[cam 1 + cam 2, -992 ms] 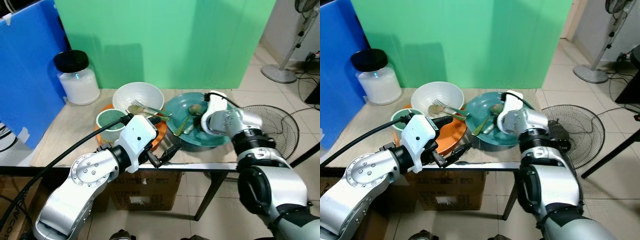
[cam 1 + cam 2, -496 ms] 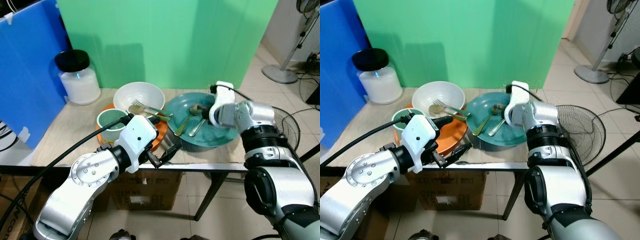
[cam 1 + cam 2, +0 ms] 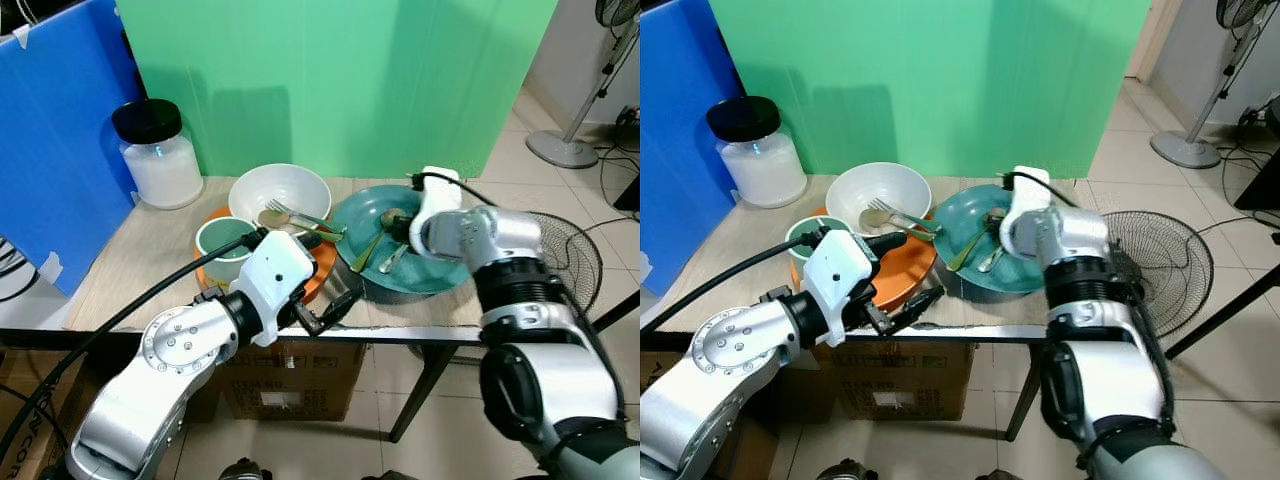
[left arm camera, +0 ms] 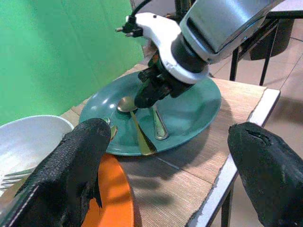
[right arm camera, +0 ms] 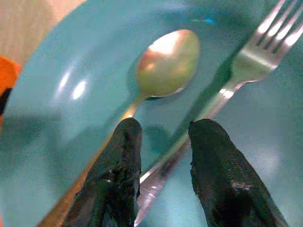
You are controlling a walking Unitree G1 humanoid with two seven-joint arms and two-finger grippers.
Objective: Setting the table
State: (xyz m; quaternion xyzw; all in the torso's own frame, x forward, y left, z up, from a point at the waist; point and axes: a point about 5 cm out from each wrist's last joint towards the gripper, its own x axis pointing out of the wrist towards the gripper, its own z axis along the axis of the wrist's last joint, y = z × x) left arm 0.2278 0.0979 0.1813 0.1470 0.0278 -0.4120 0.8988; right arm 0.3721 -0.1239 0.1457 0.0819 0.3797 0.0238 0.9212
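The right gripper (image 5: 161, 165) hangs low over the teal plate (image 3: 440, 275), fingers slightly parted and empty, straddling the fork (image 5: 222, 94) handle beside the gold spoon (image 5: 163, 66). Closing carelessly might catch both utensils, or skid the fork across the glaze. The left gripper (image 4: 165, 170) waits spread wide at the table edge (image 4: 255, 113).

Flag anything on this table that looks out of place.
A spoon and fork lie loose inside the teal plate, not beside it. Another fork sits in the white bowl.
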